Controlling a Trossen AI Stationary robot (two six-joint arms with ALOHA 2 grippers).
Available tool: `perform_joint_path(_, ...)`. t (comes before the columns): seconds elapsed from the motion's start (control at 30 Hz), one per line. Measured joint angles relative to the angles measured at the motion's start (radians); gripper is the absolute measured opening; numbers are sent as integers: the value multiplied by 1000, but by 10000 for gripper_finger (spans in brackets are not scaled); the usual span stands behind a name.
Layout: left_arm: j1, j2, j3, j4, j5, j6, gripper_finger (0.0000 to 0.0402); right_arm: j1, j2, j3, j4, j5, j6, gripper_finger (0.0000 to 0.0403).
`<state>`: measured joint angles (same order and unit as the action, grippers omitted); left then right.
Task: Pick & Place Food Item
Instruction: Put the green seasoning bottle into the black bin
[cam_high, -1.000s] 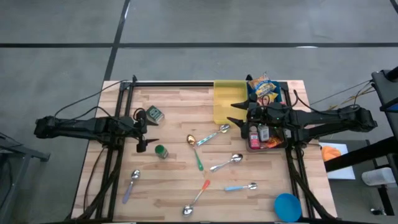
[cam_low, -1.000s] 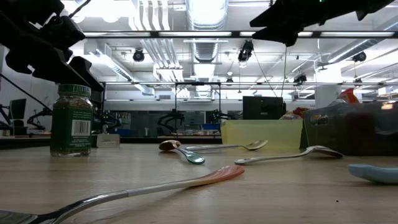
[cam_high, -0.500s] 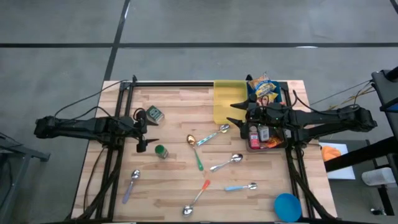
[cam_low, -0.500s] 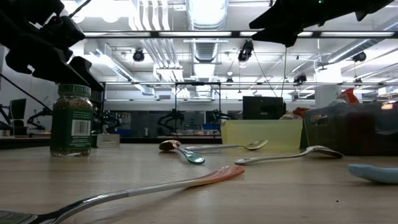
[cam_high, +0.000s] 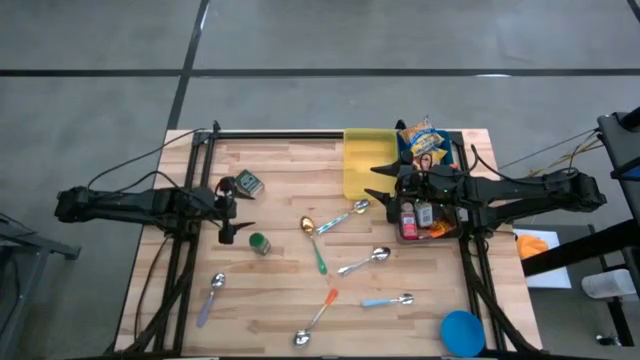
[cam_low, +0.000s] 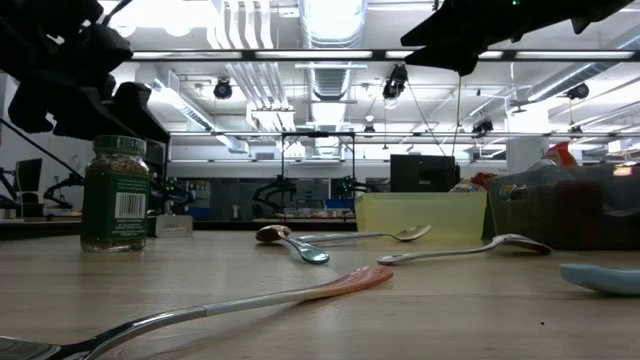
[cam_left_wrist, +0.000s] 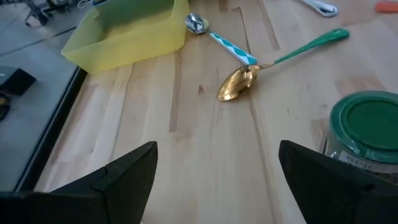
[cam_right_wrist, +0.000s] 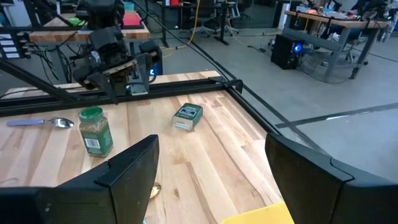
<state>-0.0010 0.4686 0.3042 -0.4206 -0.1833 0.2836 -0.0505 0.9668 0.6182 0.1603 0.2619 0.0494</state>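
Wooden slat table (cam_high: 290, 300), black frame rails along the back and sides. Left gripper (cam_high: 240, 218) hovers over the table's left part, jaws spread wide, nothing between them; left wrist view shows both dark fingers (cam_left_wrist: 127, 177) apart over bare wood. Just right of it stands a glass spice jar with green lid (cam_high: 259, 243), upright, near the fingertips but not touching. Behind the gripper lies a small green-labelled tin (cam_high: 248, 184), flat on the wood. Near the front left lies a metal spoon with lilac handle (cam_high: 211, 297).

Centre: gold-bowled spoon with green handle (cam_high: 314, 243), crossed near its bowl by a metal spoon with blue-white patterned handle (cam_high: 342, 216). Further front lie a plain metal spoon (cam_high: 365, 262), a spoon with orange handle (cam_high: 318, 317) and a spoon with light blue handle (cam_high: 387, 300).

Back centre-right: yellow plastic tray (cam_high: 360, 160), shallow, nothing visible in it. Right of it two bins holding food items: a blue one with a yellow-orange snack bag (cam_high: 421, 139) at the back and a dark one with small bottles nearer the front, partly hidden by the arm. Right gripper (cam_high: 386, 183) hangs above the yellow tray's right edge beside the bins, jaws fairly wide, holding nothing. Round blue bowl (cam_high: 462, 331) sits at the front right corner.
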Motion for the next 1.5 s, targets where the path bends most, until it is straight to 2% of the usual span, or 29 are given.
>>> perform_joint_path(0.2,1,0,0,31,-30,-35,340,0,0,0,0,0,0,292)
perform_joint_path(0.23,1,0,0,31,-25,-85,340,0,0,0,0,0,0,292)
perform_joint_path(0.3,0,5,0,69,17,-296,340,0,0,0,0,0,0,292)
perform_joint_path(0.37,-1,11,2,125,27,-598,340,0,0,0,0,0,0,292)
perform_joint_path(0.4,0,11,3,123,30,-655,340,0,0,0,0,0,0,292)
perform_joint_path(0.5,-13,18,33,84,61,-631,340,0,0,0,0,0,0,292)
perform_joint_path(0.67,-37,70,128,53,57,-622,340,0,0,0,1,0,0,292)
perform_joint_path(0.97,-116,348,450,-223,15,-675,340,0,0,0,0,0,0,292)
perform_joint_path(1.13,-132,498,589,-440,-12,-842,340,0,0,0,0,0,0,292)
perform_joint_path(1.37,-138,691,734,-692,8,-1093,340,0,0,0,0,0,0,292)
perform_joint_path(1.5,-143,759,763,-737,43,-1205,340,0,0,0,0,0,0,292)
